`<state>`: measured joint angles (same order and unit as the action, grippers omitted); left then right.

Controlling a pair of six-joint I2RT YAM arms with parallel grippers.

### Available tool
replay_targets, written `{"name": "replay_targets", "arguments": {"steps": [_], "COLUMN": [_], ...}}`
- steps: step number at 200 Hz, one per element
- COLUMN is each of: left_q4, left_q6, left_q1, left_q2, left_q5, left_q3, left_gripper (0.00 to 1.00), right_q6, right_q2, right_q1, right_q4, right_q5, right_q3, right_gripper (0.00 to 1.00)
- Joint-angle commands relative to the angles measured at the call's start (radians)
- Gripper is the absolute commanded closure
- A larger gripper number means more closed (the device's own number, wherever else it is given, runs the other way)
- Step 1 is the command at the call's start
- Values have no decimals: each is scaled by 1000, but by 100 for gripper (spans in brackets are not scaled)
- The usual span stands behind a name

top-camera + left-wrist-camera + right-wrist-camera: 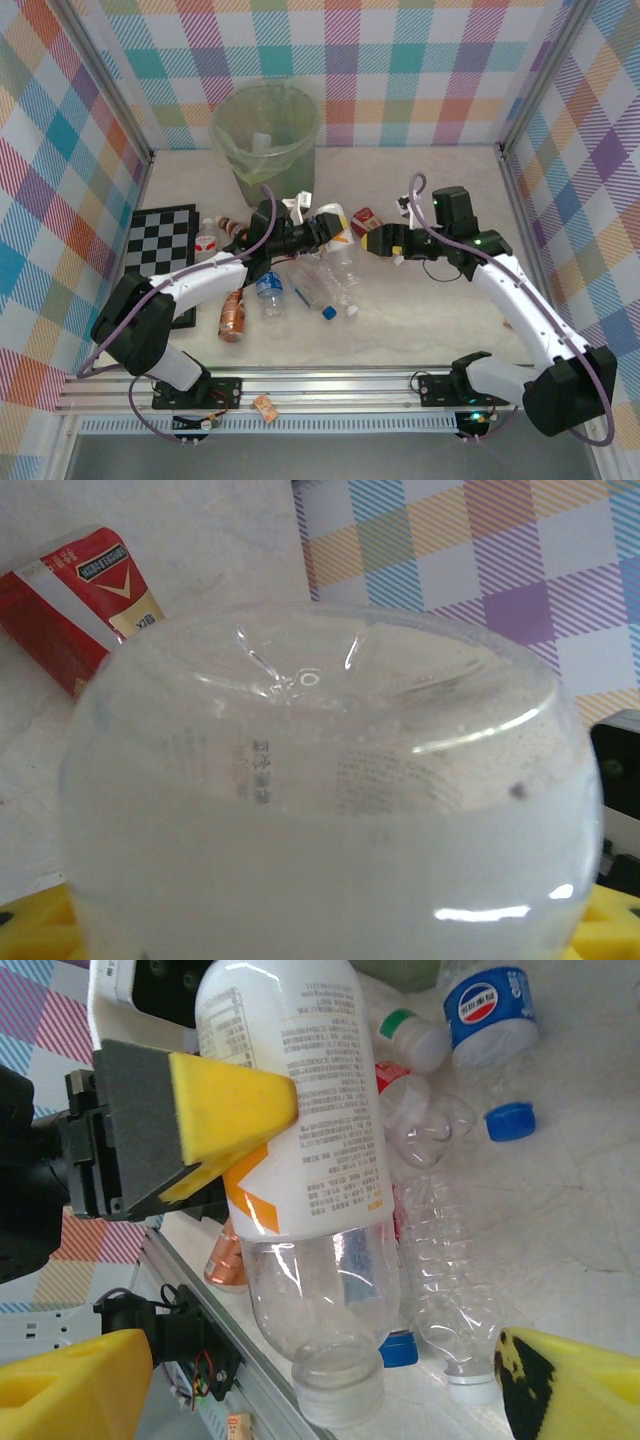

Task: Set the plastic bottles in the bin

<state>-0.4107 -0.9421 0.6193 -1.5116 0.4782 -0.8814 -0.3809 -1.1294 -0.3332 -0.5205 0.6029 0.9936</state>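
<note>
Where the bottles (345,275) lay strewn across the middle of the desk (440,320), 1 white-labelled bottle (335,225) was clamped in the left claw (318,234), at the far side of the pile. In the right wrist view a yellow pad (225,1110) of that claw pressed against the printed label of this bottle (300,1110), whose other half was clear plastic. In the left wrist view its rounded base (330,810) sat close to the lens.

Beside it lay several clear bottles, 1 of them with a blue label (270,290). A brown bottle (232,315) lay nearer the front edge, and a small red-labelled bottle (207,240) lay next to a chessboard (160,245) on the left. A blue cap (328,313) sat on one of the clear bottles.

The bin (265,130) stood upright at the far edge of the desk, against the checked back wall, apart from the pile and beyond the left claw.

A red packet (362,218) lay just right of the held bottle. The right claw (385,242) hung close to that packet, facing the held bottle, with its yellow fingers (75,1385) spread wide and gripping nothing.
</note>
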Motion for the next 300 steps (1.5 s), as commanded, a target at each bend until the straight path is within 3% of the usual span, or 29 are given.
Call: {"name": "replay_targets", "arguments": {"steps": [1,67,125,163,215,236,300], "left_q4": [72,555,772,697,327,195,206], "left_q6": [70,395,584,587,451,395,347], "left_q1": [-4,-20,-179,-296,-397,-413,-428], "left_q2": [39,129,56,-45,-174,-230,-361], "left_q5": [-8,-141,-159,-203,-294,-311,-339], "left_q3": [-62,-340,-703,-846,-865,-867,-979], "left_gripper": [40,44,47,57,71,72,73], "right_q6": [12,23,30,16,0,3,25], "right_q2": [41,39,41,68,139,154,170], "right_q1": [37,100,100,99,99,99,99], "right_q4": [-36,-140,-150,-153,-182,-195,-226], "right_q5": [-25,-220,-216,-206,-205,-206,-234], "right_q3": [-25,-58,-107,-131,-177,-186,-184], "right_gripper": [10,8,9,9,10,10,10]}}
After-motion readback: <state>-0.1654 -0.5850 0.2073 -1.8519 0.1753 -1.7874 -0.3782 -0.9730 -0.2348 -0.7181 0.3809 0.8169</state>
